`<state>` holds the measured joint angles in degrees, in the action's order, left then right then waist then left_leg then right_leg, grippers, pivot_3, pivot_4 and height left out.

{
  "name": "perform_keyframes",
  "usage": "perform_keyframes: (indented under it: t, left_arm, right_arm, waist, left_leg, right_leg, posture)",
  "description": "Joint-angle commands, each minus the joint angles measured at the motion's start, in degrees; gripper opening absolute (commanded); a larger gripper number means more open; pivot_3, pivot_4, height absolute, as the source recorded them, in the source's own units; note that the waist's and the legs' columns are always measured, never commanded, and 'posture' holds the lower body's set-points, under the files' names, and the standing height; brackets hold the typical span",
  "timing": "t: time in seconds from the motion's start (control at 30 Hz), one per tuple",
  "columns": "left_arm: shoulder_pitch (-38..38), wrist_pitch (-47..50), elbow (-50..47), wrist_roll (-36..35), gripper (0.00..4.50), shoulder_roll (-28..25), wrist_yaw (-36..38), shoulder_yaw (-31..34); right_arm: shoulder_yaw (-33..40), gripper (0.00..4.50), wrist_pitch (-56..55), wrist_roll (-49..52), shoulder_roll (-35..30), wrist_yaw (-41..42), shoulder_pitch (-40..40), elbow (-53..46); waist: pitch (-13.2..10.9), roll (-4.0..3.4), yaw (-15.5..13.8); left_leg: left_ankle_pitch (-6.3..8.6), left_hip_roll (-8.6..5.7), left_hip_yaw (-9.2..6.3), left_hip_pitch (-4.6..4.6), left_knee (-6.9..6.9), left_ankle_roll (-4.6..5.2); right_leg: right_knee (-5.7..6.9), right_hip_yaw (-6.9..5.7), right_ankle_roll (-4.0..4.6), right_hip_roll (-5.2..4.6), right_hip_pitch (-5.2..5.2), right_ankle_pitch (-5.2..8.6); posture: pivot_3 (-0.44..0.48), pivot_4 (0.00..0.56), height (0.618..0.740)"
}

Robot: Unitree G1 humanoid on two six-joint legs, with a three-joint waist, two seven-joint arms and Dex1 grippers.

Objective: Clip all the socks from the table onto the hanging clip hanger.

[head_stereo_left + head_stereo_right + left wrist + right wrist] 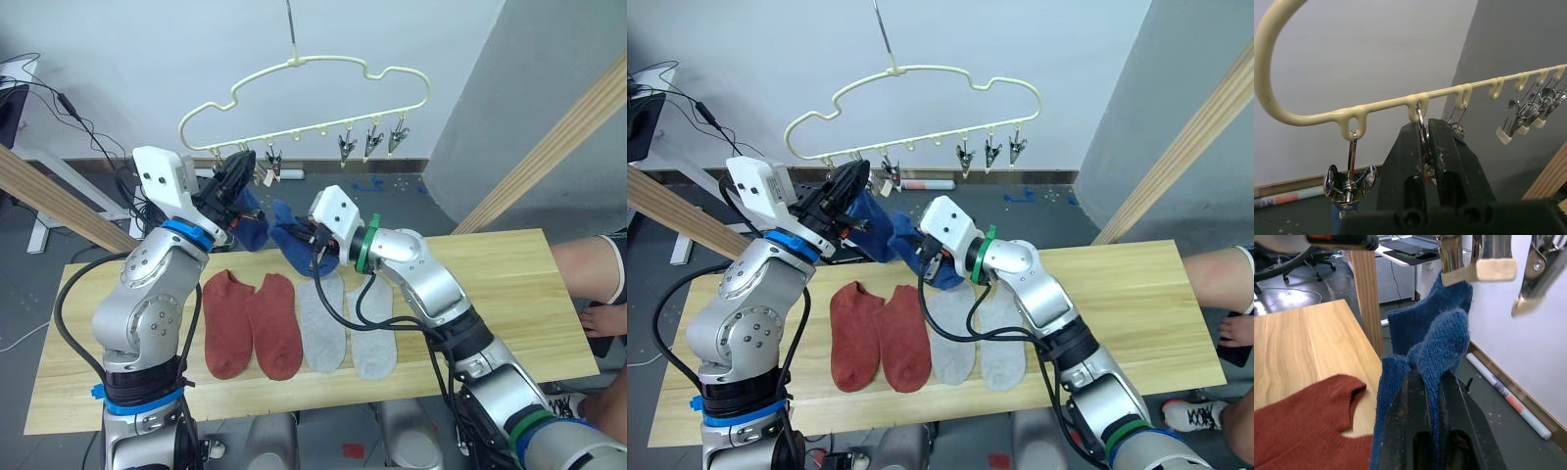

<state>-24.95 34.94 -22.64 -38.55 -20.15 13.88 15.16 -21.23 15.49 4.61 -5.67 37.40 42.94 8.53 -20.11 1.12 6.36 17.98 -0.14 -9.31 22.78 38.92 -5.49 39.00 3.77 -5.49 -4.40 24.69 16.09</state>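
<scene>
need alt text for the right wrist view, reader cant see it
The right pincer is shut on a blue sock, holding it up just under the metal clips of the hanger. Below lie the pale wooden table and part of a rust-red sock.

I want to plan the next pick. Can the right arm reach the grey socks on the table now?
Probably not yet: the right gripper is shut on a blue sock, so it is occupied. The grey socks lie uncovered just below it.
</scene>
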Motion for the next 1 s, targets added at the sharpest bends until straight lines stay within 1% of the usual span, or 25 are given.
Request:
perform_keyframes:
  t: [0.03, 0.67, 1.0]
  left_arm:
    - [-0.65, 0.44, -3.21, -1.7, 0.0, -0.89, -0.33, 1.05]
    - [0.61, 1.09, -3.55, -2.63, 0.0, -0.56, -1.35, 0.49]
    - [0.82, 2.13, -3.84, -3.71, 0.0, -0.12, -2.74, 1.18]
  right_arm:
    - [1.26, 0.02, -2.43, 0.54, 1.61, 0.65, 1.86, 1.27]
    - [3.48, 0.02, -5.82, -0.22, 5.27, -0.66, 6.47, 8.19]
    - [4.72, 0.02, -7.23, -0.98, 5.74, -1.59, 7.73, 10.78]
  waist:
    - [0.0, 0.0, 0.02]
    - [0.0, 0.0, 0.13]
    - [0.0, 0.0, 0.15]
  left_leg:
    - [-0.01, 0.0, 0.0, 0.0, 0.0, -0.01]
    - [-0.04, 0.01, 0.01, 0.0, 0.0, -0.07]
    - [-0.04, 0.02, 0.05, 0.1, -0.01, -0.08]
  right_leg:
    - [0.01, 0.0, 0.01, 0.0, 0.0, 0.0]
    - [0.06, 0.0, 0.06, 0.0, 0.09, -0.05]
    - [0.1, 0.0, 0.08, 0.0, 0.29, -0.06]
  posture:
    - [-0.09, 0.334, 0.74]
    - [-0.086, 0.333, 0.74]
    - [-0.084, 0.336, 0.74]
